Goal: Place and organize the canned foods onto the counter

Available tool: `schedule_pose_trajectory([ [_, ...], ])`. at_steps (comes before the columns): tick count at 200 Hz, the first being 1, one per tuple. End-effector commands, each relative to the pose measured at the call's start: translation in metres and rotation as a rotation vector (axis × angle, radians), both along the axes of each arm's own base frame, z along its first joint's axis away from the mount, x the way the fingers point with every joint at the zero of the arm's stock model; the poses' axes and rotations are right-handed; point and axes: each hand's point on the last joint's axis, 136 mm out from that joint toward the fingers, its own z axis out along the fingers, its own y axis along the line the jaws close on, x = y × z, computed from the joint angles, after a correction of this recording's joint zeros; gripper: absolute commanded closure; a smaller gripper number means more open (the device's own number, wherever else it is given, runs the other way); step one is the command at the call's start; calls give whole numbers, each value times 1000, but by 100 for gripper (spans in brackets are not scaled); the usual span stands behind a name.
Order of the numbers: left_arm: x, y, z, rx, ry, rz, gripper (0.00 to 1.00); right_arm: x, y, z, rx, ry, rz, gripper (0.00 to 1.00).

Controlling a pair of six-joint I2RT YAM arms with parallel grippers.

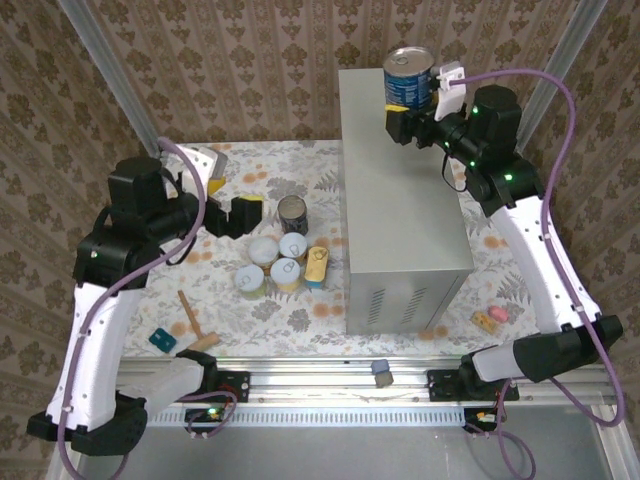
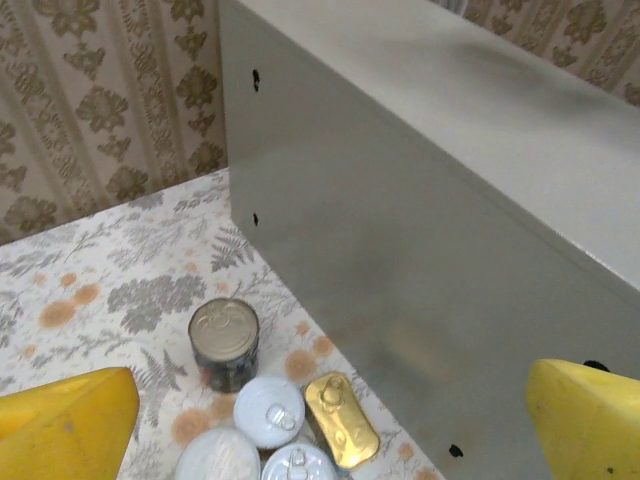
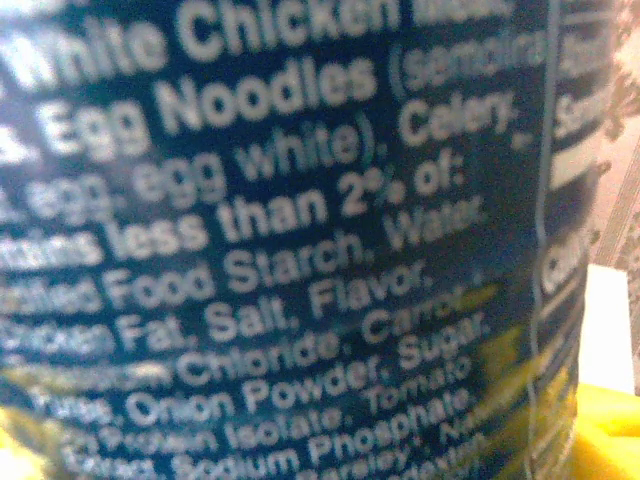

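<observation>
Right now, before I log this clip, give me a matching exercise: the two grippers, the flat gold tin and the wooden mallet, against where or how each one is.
1. left gripper
2. right gripper
3. flat gold tin
4. wooden mallet

A. on the table, beside the counter
B. shut on a dark-blue can at the counter's far end
C. open, holding nothing
D. on the table, next to the teal block

Pairs: 1-C, 2-B, 3-A, 4-D

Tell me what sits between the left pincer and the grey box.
Seen from overhead, a dark upright can stands between the open left pincer and the grey box.
</observation>
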Motion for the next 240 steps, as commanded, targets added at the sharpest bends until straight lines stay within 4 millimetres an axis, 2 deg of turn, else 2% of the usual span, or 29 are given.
schedule_pose_trajectory([
  [1, -5, -17, 23, -58, -91, -102, 0, -6, 3, 39, 39, -173, 51, 29],
  [4, -6, -19, 25, -61, -97, -112, 0, -5, 3, 38, 41, -175, 52, 29],
  [7, -6, -21, 26, -64, -100, -122, 0, 5, 5, 26, 37, -152, 52, 29],
  [22, -8, -29, 31, -72, -112, -160, 0, 12, 6, 16, 33, -137, 55, 29],
  [63, -11, -48, 40, -75, -143, -237, 0, 28, 2, -1, 38, -107, 53, 29],
  [66, -17, -55, 42, -81, -149, -267, 0, 29, 2, -2, 39, -104, 54, 29],
  [78, -19, -60, 48, -102, -170, -293, 0, 33, 1, -7, 38, -95, 53, 28],
  [109, -11, -73, 56, -143, -155, -329, 0, 40, 0, -22, 31, -59, 51, 25],
  [161, -3, -91, 47, -103, -135, -359, 0, 35, -2, -26, 20, -52, 49, 18],
  [240, -2, -91, 28, -76, -131, -343, 0, 25, -6, -21, 12, -62, 53, 11],
])
